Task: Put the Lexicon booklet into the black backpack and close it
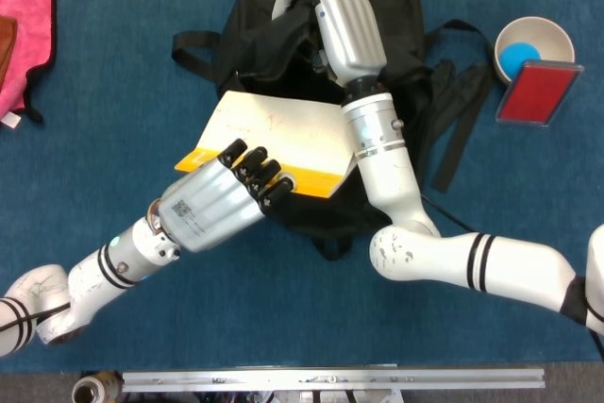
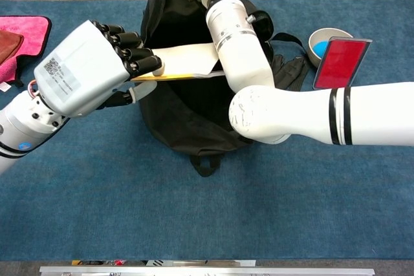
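Observation:
The black backpack (image 1: pixel 283 44) lies in the middle of the blue table, its opening held up. My left hand (image 1: pixel 222 205) grips the Lexicon booklet (image 1: pixel 278 134), a cream sheet with a yellow edge, by its near edge. The booklet lies flat over the backpack's mouth, its far end against my right forearm. In the chest view my left hand (image 2: pixel 87 72) holds the booklet (image 2: pixel 184 63) level above the dark opening of the backpack (image 2: pixel 187 114). My right hand (image 1: pixel 347 30) grips the backpack's upper rim at the back and lifts it. Its fingertips are hidden in the fabric.
A bowl (image 1: pixel 534 44) with a blue object inside stands at the right, a red flat case (image 1: pixel 538 93) leaning beside it. A pink cloth (image 1: pixel 24 30) lies at the far left. Backpack straps (image 1: pixel 462 120) trail right of the bag. A metal rail (image 1: pixel 330 379) runs along the near table edge.

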You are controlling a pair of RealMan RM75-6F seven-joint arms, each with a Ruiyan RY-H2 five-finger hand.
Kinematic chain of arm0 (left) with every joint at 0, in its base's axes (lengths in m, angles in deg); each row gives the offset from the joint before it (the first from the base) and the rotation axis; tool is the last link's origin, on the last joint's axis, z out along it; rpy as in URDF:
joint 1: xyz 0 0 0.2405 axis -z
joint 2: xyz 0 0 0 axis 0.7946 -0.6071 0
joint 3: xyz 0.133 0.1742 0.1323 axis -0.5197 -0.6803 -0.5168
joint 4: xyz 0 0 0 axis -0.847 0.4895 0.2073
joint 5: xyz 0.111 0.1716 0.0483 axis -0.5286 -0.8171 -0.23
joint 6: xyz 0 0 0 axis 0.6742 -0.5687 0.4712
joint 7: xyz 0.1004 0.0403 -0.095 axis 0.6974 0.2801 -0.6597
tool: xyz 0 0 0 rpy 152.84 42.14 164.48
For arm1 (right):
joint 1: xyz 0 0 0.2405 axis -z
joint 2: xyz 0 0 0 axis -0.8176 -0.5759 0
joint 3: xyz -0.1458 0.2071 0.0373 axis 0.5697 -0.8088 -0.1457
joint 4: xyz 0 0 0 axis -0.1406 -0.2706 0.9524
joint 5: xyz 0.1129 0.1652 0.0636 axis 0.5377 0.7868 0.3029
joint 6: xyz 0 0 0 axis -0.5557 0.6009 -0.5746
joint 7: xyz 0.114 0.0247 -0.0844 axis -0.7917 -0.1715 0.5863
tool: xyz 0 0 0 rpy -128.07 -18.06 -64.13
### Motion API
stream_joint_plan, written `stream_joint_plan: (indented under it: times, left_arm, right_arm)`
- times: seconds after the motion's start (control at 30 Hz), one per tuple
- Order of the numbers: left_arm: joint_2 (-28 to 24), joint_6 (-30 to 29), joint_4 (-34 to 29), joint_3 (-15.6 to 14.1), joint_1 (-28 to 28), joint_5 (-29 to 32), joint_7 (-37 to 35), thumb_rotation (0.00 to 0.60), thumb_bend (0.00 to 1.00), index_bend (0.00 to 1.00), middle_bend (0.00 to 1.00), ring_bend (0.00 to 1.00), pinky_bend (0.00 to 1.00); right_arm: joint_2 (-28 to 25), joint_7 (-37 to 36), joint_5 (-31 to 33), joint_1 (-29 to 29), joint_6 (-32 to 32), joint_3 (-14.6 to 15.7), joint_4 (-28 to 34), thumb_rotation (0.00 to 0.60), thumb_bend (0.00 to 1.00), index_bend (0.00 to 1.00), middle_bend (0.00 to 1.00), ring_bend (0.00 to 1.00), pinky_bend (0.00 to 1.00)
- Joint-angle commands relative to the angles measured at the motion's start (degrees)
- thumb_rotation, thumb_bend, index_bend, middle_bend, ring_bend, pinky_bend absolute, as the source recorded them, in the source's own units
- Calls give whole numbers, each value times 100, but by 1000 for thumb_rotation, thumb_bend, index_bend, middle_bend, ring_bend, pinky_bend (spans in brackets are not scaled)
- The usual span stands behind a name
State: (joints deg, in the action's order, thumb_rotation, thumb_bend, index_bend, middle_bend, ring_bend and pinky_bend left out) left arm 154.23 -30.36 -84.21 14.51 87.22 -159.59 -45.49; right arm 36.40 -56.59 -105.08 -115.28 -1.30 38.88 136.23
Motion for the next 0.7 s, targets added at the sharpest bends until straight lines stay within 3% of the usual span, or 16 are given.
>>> stream_joint_plan:
  times: [0.03, 0.7]
  left_arm:
    - [46, 37, 15, -4, 17, 15, 12, 600, 395, 748, 698, 599, 764]
    - [424, 364, 134, -28, 144, 194, 69, 600, 395, 748, 698, 599, 764]
  right_arm:
    - [-70, 2, 40, 37, -7, -14, 145, 600, 1000, 707, 609, 625, 855]
    - [-330, 55, 535, 145, -44, -141, 842, 600, 1000, 707, 609, 625, 855]
